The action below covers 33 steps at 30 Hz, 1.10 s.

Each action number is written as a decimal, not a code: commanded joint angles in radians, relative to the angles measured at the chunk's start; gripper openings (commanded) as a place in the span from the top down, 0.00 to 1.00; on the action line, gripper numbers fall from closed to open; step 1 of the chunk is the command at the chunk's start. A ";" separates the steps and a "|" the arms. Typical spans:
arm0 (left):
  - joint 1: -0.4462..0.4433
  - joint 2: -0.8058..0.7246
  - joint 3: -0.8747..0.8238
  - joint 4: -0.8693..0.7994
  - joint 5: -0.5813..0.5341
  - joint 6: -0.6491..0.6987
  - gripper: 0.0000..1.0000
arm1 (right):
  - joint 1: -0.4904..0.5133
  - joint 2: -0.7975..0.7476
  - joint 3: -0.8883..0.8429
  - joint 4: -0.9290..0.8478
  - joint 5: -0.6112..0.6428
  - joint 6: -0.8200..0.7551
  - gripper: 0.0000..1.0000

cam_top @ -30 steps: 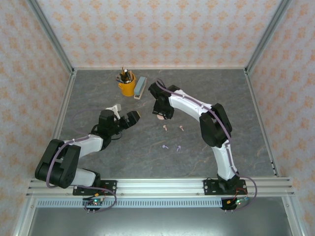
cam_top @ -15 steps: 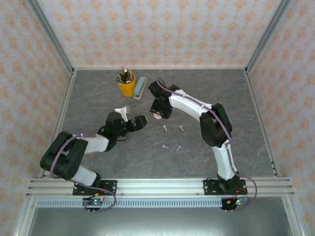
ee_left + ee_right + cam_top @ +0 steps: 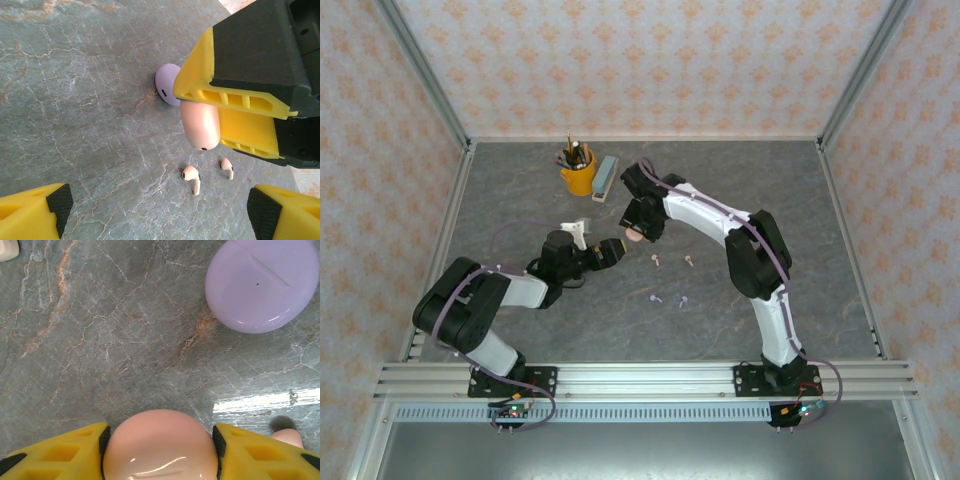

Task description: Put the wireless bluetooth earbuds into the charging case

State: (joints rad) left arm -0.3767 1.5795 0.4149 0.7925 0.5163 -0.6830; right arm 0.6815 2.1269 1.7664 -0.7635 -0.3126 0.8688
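Observation:
My right gripper (image 3: 160,442) is shut on a pale pink rounded charging case (image 3: 160,447), held just above the table; the same case (image 3: 200,127) hangs below its yellow fingers (image 3: 235,80) in the left wrist view. A lilac case (image 3: 262,285) lies closed on the table beyond it. Two pale pink earbuds (image 3: 191,177) (image 3: 227,167) lie beside the pink case. In the top view two lilac earbuds (image 3: 656,298) (image 3: 683,300) lie nearer the arm bases. My left gripper (image 3: 160,210) is open and empty, low over the table just left of the pink case (image 3: 636,236).
A yellow cup of pencils (image 3: 578,172) and a pale blue block (image 3: 606,177) stand at the back, left of the right gripper (image 3: 638,228). A white object's corner (image 3: 7,247) lies on the table. Metal frame posts and patterned walls bound the grey table (image 3: 800,220).
My left arm has reached to the right, bringing its open gripper close to the held pink case, its jaws narrowing slightly. The right gripper has barely shifted.

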 commanded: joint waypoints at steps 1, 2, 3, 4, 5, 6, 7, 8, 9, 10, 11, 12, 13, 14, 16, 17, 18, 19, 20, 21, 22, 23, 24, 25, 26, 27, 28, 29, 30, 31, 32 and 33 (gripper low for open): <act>-0.011 0.015 0.003 0.065 -0.019 0.000 0.07 | -0.006 -0.033 -0.019 0.021 -0.008 0.028 0.47; -0.014 0.018 0.005 0.066 -0.022 0.000 0.08 | -0.007 -0.035 -0.020 0.022 -0.010 0.030 0.47; -0.016 0.020 0.008 0.068 -0.026 0.000 0.08 | -0.007 -0.034 -0.022 0.025 -0.012 0.032 0.47; -0.017 0.023 0.011 0.068 -0.032 0.000 0.08 | -0.007 -0.033 -0.023 0.028 -0.014 0.033 0.47; -0.019 0.025 0.014 0.069 -0.037 -0.001 0.08 | -0.007 -0.033 -0.024 0.030 -0.016 0.035 0.47; -0.021 0.028 0.016 0.074 -0.044 -0.004 0.09 | -0.007 -0.032 -0.025 0.033 -0.018 0.037 0.47; -0.023 0.030 0.018 0.077 -0.055 -0.007 0.09 | -0.007 -0.030 -0.026 0.035 -0.022 0.040 0.47; -0.026 0.033 0.021 0.080 -0.063 -0.008 0.09 | -0.007 -0.029 -0.025 0.037 -0.024 0.041 0.47; -0.030 0.035 0.025 0.082 -0.070 -0.009 0.10 | -0.007 -0.027 -0.025 0.041 -0.027 0.043 0.47; -0.033 0.038 0.028 0.083 -0.078 -0.010 0.10 | -0.007 -0.026 -0.026 0.044 -0.031 0.045 0.47; -0.036 0.041 0.031 0.087 -0.084 -0.012 0.10 | -0.007 -0.025 -0.024 0.046 -0.032 0.048 0.47; -0.040 0.045 0.033 0.091 -0.091 -0.014 0.11 | -0.007 -0.025 -0.024 0.047 -0.035 0.048 0.47; -0.043 0.048 0.036 0.096 -0.097 -0.017 0.11 | -0.007 -0.023 -0.022 0.050 -0.038 0.051 0.47; -0.044 0.051 0.038 0.101 -0.103 -0.021 0.11 | -0.007 -0.024 -0.022 0.051 -0.040 0.053 0.47; -0.048 0.061 0.039 0.116 -0.117 -0.030 0.12 | -0.007 -0.019 -0.021 0.055 -0.046 0.058 0.47; -0.048 0.064 0.041 0.122 -0.121 -0.033 0.13 | -0.006 -0.019 -0.021 0.057 -0.048 0.059 0.47; -0.050 0.070 0.044 0.129 -0.129 -0.037 0.13 | -0.007 -0.017 -0.021 0.059 -0.053 0.062 0.47; -0.051 0.075 0.048 0.132 -0.134 -0.041 0.14 | -0.007 -0.015 -0.021 0.061 -0.058 0.064 0.47; -0.052 0.080 0.051 0.136 -0.138 -0.044 0.15 | -0.007 -0.014 -0.021 0.065 -0.061 0.067 0.47; -0.054 0.086 0.054 0.142 -0.142 -0.048 0.16 | -0.007 -0.012 -0.021 0.068 -0.064 0.070 0.47; -0.054 0.092 0.056 0.149 -0.147 -0.052 0.17 | -0.007 -0.012 -0.021 0.071 -0.069 0.071 0.47; -0.056 0.098 0.058 0.156 -0.151 -0.056 0.18 | -0.007 -0.011 -0.020 0.072 -0.071 0.074 0.47; -0.057 0.104 0.059 0.166 -0.157 -0.060 0.19 | -0.007 -0.009 -0.019 0.074 -0.074 0.075 0.47; -0.058 0.109 0.061 0.170 -0.162 -0.065 0.20 | -0.007 -0.009 -0.019 0.076 -0.076 0.076 0.47; -0.059 0.112 0.062 0.169 -0.168 -0.067 0.21 | -0.007 -0.010 -0.019 0.076 -0.077 0.077 0.47; -0.060 0.118 0.066 0.170 -0.172 -0.070 0.22 | -0.007 -0.009 -0.019 0.076 -0.078 0.078 0.47; -0.062 0.123 0.072 0.171 -0.173 -0.071 0.23 | -0.007 -0.010 -0.018 0.077 -0.079 0.078 0.47; -0.063 0.128 0.078 0.170 -0.172 -0.072 0.24 | -0.007 -0.010 -0.019 0.076 -0.080 0.078 0.47; -0.065 0.133 0.083 0.169 -0.171 -0.072 0.25 | -0.007 -0.010 -0.018 0.077 -0.079 0.078 0.47; -0.067 0.138 0.089 0.170 -0.173 -0.075 0.25 | -0.006 -0.010 -0.018 0.076 -0.079 0.078 0.47; -0.069 0.141 0.094 0.198 -0.173 -0.075 0.25 | -0.007 -0.010 -0.018 0.077 -0.079 0.078 0.47; -0.071 0.145 0.099 0.198 -0.172 -0.076 0.26 | -0.007 -0.009 -0.019 0.077 -0.081 0.078 0.47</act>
State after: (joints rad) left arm -0.4374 1.7115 0.4831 0.9199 0.3759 -0.7513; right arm 0.6815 2.1269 1.7481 -0.6933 -0.3908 0.9321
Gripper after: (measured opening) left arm 0.747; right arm 0.533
